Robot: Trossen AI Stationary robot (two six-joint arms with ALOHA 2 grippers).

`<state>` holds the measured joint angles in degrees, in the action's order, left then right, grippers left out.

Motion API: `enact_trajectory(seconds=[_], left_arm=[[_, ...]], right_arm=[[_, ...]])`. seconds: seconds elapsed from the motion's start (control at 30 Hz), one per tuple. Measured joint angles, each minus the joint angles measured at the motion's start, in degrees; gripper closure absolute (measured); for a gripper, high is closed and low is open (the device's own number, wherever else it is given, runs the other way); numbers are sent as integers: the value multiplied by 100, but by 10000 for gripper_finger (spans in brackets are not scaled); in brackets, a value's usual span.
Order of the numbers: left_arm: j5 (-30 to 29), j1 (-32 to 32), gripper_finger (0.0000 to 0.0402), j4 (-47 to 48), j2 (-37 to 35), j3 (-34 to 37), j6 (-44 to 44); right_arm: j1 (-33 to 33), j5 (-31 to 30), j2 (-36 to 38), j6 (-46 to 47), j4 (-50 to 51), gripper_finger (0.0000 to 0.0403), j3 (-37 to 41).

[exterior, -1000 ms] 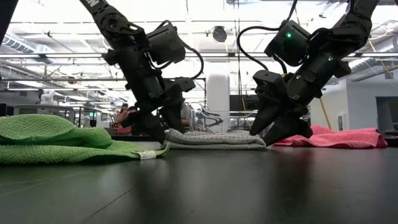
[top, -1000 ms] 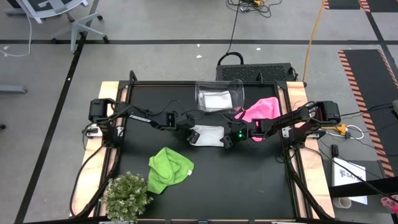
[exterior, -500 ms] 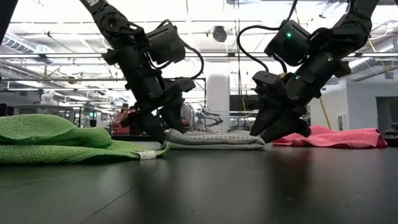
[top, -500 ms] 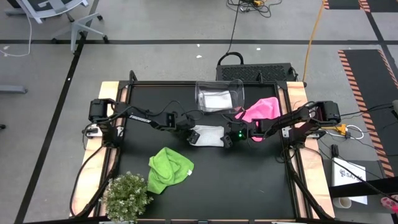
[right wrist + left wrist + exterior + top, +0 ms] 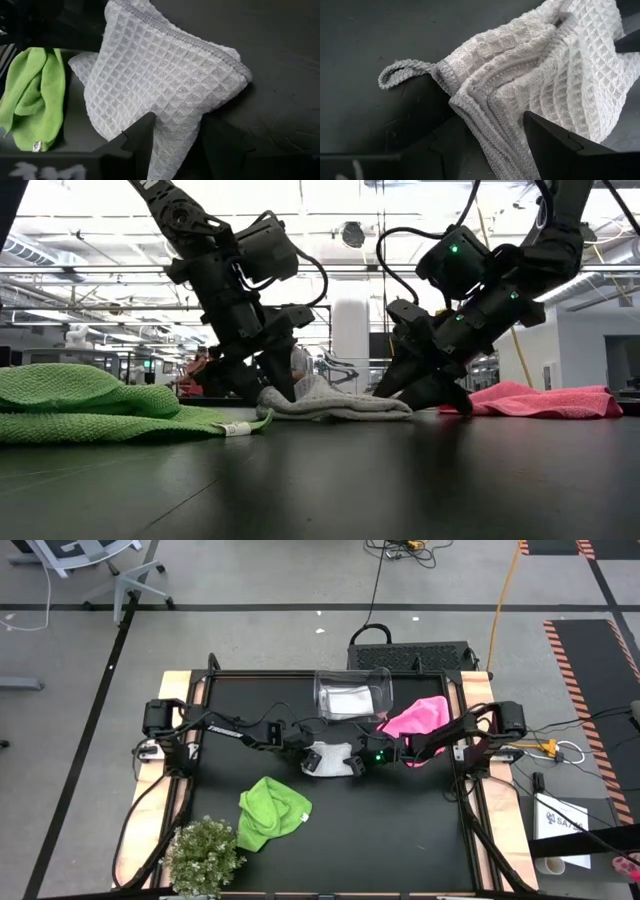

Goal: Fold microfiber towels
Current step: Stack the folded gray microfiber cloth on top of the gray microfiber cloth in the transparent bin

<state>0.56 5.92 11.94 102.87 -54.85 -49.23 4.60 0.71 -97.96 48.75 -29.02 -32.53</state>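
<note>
A folded white waffle-weave towel (image 5: 330, 757) lies mid-table between my two grippers. My right gripper (image 5: 357, 761) is at its right end, shut on it. My left gripper (image 5: 306, 747) stands open at its left end, and the towel's corner (image 5: 485, 115) lies between the fingers. The towel's hanging loop (image 5: 400, 75) rests on the table. Other towels lie untouched: a pink one (image 5: 420, 715) at the far right, a lime green one (image 5: 270, 812) crumpled at the near left, and a white one (image 5: 350, 698) inside the clear bin. My left gripper has a finger (image 5: 560, 145) on either side of the towel's left corner; whether they touch it, I cannot tell. My right gripper pinches the towel's right end (image 5: 172, 127) between its two fingers, several layers thick. The fingers slant down from the table's right. The towel rests on the table, bunched, with a hump (image 5: 312, 386) near the left gripper.
The clear plastic bin (image 5: 352, 690) stands just beyond the towel at the far middle. A bushy green plant (image 5: 205, 855) sits at the near left corner. Bare black tabletop (image 5: 390, 830) lies at the near right.
My right gripper has sunk and gone toward the table's left, carrying the towel's right end with it. The towel, flat before, is now shorter and humped up. Its left end has stayed at my left gripper.
</note>
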Motion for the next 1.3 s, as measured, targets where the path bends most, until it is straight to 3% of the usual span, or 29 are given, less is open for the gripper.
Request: enact_trajectory(seconds=[0.17, 0.4, 0.67, 1.0, 1.3], left_arm=[[-52, -60, 226, 74, 0, 0, 0], [-35, -71, 381, 201, -2, -2, 265], [-93, -71, 392, 184, -2, -2, 347], [-151, -71, 392, 85, -130, -56, 344], [-717, 11, 392, 853, -175, -1263, 1220]], right_arm=[[0, 61, -6, 92, 77, 268, -3], [-2, 271, 36, 282, 423, 376, 2], [-9, 413, 158, 457, 422, 397, 11], [56, 237, 1226, 312, 1291, 400, 29], [373, 236, 1778, 234, 1330, 402, -146]])
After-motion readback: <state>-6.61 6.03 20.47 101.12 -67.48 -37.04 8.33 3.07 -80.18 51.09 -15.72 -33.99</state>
